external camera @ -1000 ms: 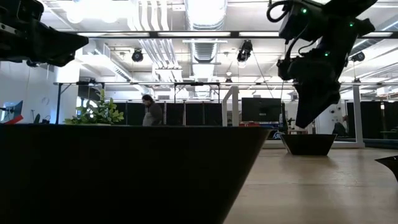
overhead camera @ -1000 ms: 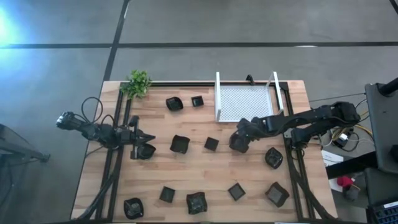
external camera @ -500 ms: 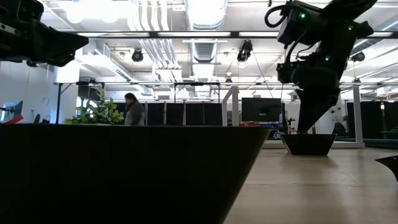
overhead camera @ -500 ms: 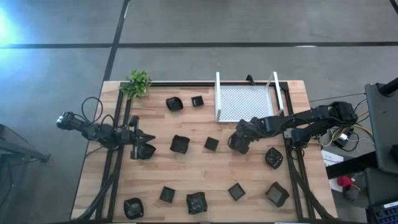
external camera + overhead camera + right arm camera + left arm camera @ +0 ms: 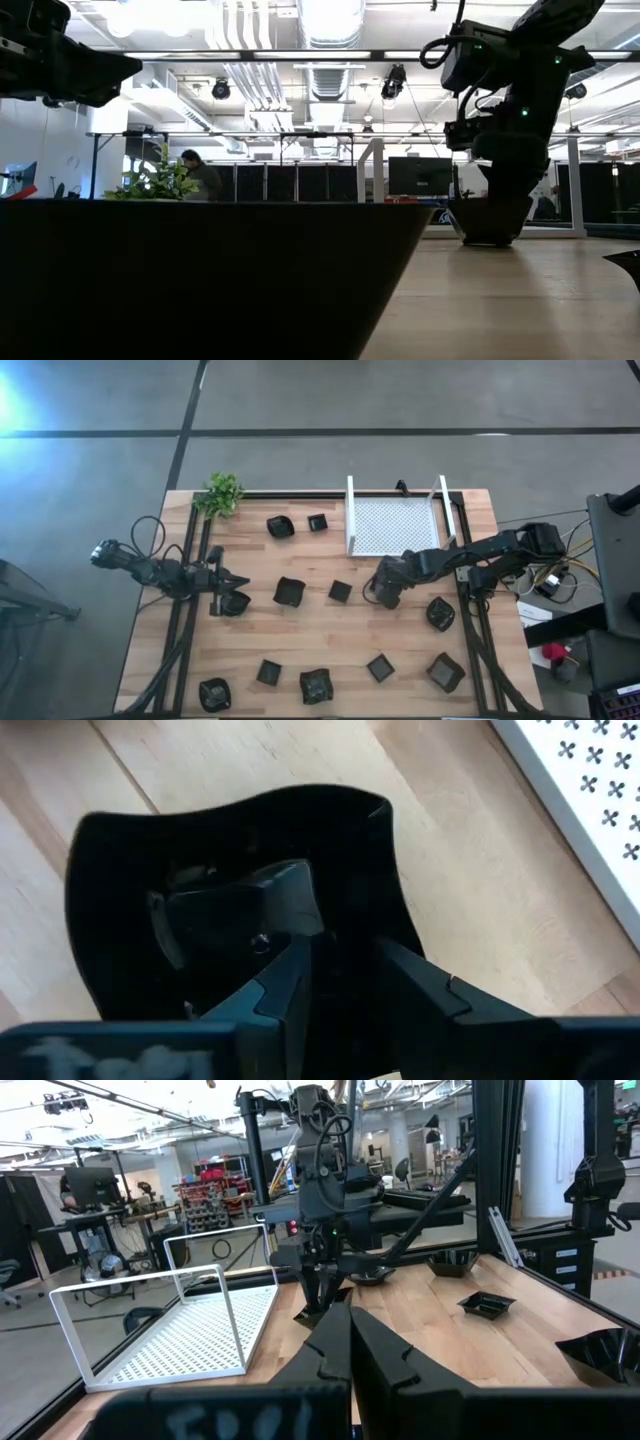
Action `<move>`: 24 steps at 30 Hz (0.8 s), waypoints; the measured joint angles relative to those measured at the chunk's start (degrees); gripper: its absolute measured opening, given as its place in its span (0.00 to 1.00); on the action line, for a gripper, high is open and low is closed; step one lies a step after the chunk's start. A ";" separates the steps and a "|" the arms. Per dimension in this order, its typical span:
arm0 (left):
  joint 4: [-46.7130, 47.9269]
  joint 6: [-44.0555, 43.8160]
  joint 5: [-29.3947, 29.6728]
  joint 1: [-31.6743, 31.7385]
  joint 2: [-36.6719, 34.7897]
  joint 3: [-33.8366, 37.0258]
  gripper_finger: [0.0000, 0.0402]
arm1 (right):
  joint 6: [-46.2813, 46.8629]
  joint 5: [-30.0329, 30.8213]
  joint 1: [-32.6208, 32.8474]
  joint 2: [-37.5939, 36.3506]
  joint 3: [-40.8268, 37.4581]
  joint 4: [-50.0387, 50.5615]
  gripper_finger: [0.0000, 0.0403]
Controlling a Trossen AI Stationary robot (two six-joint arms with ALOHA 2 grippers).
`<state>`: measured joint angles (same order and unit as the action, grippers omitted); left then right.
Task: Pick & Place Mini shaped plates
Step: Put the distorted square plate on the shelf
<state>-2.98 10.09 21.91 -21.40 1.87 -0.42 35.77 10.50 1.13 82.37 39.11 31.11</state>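
Several mini shaped plates, small glossy black dishes, lie spread over the wooden table (image 5: 330, 635). My right gripper (image 5: 345, 975) points steeply down over one wavy-edged plate (image 5: 200, 850) just in front of the white mesh tray (image 5: 393, 525). Its fingers are apart, one over the plate's hollow and one at the outside of its rim. In the low view its tips (image 5: 495, 222) have sunk into that plate (image 5: 490, 236). My left gripper (image 5: 350, 1345) is shut and level at the table's left, above another plate (image 5: 235, 603). My right gripper straddles the plate's side rim (image 5: 400, 910) from above, one finger (image 5: 285, 985) inside the dish and one (image 5: 425, 985) outside. I cannot tell whether both fingers touch the plate. The plate is tipped on the table.
Other plates lie near the right gripper (image 5: 340, 591) (image 5: 440, 613) and along the near edge (image 5: 380, 667) (image 5: 315, 685). A small green plant (image 5: 222, 493) stands at the far left corner. A near plate (image 5: 200, 280) blocks much of the low view. A person moves in the room behind.
My right gripper has come down onto the wavy-edged plate, shifting slightly toward the table's left edge; in the low view its tips have gone from above the plate to inside it. The plate has tipped.
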 joint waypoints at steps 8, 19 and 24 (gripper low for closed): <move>0.00 0.00 0.00 0.02 0.00 -0.01 0.00 | 0.00 -0.09 -0.02 -0.92 -0.02 -0.01 0.18; 0.00 0.00 0.00 -0.01 0.00 0.00 0.00 | -0.91 -1.61 0.00 -2.08 -0.02 0.07 0.02; 0.00 -0.01 0.01 -0.01 0.00 -0.01 0.00 | -1.66 -1.60 -0.02 -3.06 -0.02 0.06 0.02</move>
<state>-2.98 10.07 21.92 -21.41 1.87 -0.42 34.11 8.91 1.10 79.31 39.09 31.17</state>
